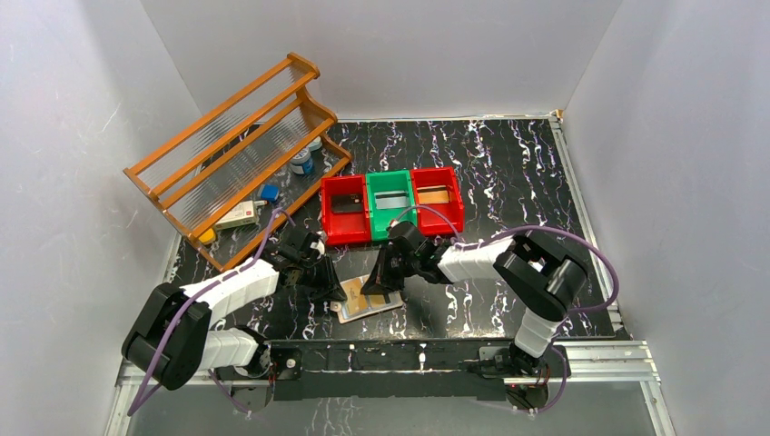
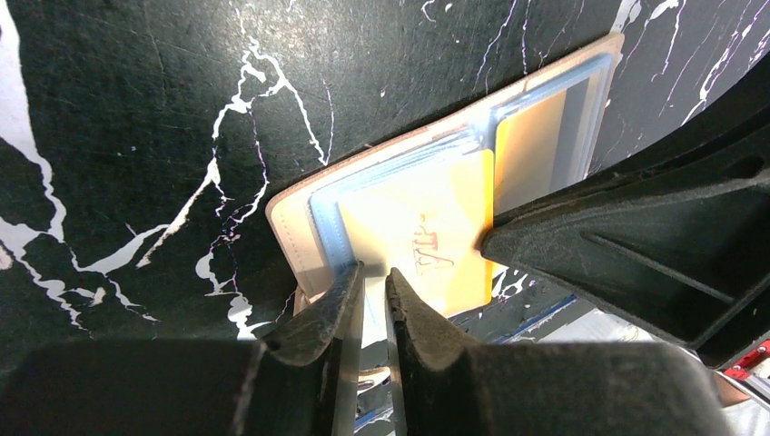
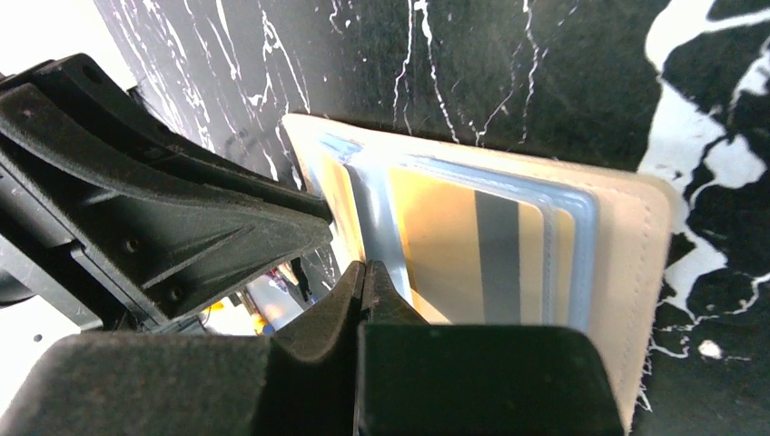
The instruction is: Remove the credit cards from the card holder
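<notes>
The card holder (image 3: pixel 636 263) is showing a tan, leather-like cover, matt and finely grained, with stitching along its edge. Its pale blue plastic sleeves (image 3: pixel 581 227) are shining glossy and smooth, and the orange-gold card (image 2: pixel 427 227) is glaring under the light. The table (image 2: pixel 136 109) is wearing a black, white-veined marble-look surface with a dull sheen. The left gripper (image 2: pixel 374 271) is looking like matt, grainy black plastic. The red bin (image 1: pixel 327 211) and green bin (image 1: pixel 391 174) are gleaming as smooth plastic, and the rack (image 1: pixel 221 113) is showing varnished wood.

Robot lab cell: white enclosure walls (image 1: pixel 636 109), aluminium rail (image 1: pixel 590 350), marbled tabletop (image 1: pixel 518 163).
</notes>
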{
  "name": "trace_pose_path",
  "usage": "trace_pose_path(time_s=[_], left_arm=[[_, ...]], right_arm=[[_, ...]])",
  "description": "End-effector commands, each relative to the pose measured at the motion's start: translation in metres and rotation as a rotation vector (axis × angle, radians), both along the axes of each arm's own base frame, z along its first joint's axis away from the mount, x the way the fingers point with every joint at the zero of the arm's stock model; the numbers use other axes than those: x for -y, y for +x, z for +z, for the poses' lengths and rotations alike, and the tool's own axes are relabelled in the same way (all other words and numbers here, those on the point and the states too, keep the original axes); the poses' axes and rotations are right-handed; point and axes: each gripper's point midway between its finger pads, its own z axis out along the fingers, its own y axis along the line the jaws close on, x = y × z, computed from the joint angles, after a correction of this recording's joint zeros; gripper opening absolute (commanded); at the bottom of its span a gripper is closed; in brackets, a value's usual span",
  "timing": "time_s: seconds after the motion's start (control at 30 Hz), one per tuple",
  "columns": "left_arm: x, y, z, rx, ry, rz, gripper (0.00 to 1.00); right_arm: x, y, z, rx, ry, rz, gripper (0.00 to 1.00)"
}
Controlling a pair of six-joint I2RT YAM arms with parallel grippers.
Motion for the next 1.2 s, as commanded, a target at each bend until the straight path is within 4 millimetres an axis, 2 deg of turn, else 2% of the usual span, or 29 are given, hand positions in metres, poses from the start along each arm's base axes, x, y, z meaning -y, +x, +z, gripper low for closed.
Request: trace_pose_path(time_s=[0.0, 0.63, 0.8, 0.9, 1.03, 1.17], left_arm=[[-0.018, -0.014, -0.014, -0.041, 0.095, -0.005, 0.14], [-0.018, -0.013, -0.011, -0.036, 0.094, -0.008, 0.14], [-0.015, -0.011, -0.005, -0.020, 0.076, -0.007, 0.16], [-0.010, -0.005, 0.008, 0.007, 0.045, -0.010, 0.20], [0.003, 0.007, 0.036, 0.077, -0.036, 0.003, 0.35], [0.017, 0.018, 0.062, 0.145, -0.122, -0.007, 0.43]], right_arm=[[-0.003, 0.005, 0.023, 0.031, 0.083, -0.010, 0.05], [0.009, 0.004, 0.019, 0.030, 0.074, -0.034, 0.09], [0.006, 0.003, 0.018, 0.017, 0.087, -0.023, 0.13], [0.004, 0.002, 0.013, -0.008, 0.087, -0.019, 0.13], [0.010, 0.000, -0.001, -0.030, 0.040, -0.039, 0.15], [0.012, 0.000, -0.008, -0.042, 0.015, -0.042, 0.15]])
